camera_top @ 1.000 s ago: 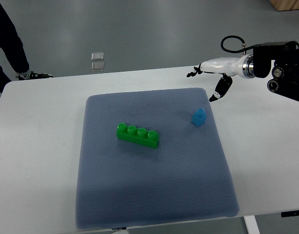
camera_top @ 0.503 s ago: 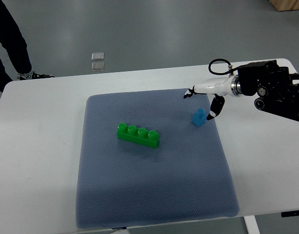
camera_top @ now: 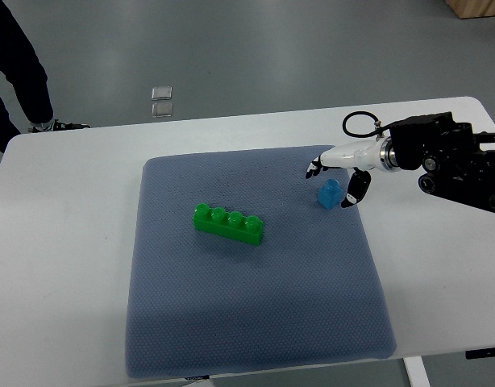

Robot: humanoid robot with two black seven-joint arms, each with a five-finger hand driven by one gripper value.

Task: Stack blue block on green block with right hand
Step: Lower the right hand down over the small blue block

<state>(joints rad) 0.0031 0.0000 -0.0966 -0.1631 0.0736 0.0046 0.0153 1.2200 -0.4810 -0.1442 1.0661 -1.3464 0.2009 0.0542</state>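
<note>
A small blue block (camera_top: 330, 193) stands on the blue-grey mat (camera_top: 255, 322), right of centre. A long green block (camera_top: 228, 224) with several studs lies on the mat to its left. My right hand (camera_top: 334, 176) comes in from the right edge and hovers over the blue block with its fingers spread: the fingers (camera_top: 314, 168) reach past the block's far side and the thumb (camera_top: 355, 190) is at its right side. The hand holds nothing. The left arm does not show.
The mat lies on a white table (camera_top: 62, 242). A person's dark trouser legs and a shoe (camera_top: 46, 123) stand on the floor past the far left corner. Two small clear tiles (camera_top: 161, 101) lie on the floor behind the table.
My right hand has moved left and down from the table's far right to just over the blue block, its fingers closing in around it. Both blocks stayed put.
</note>
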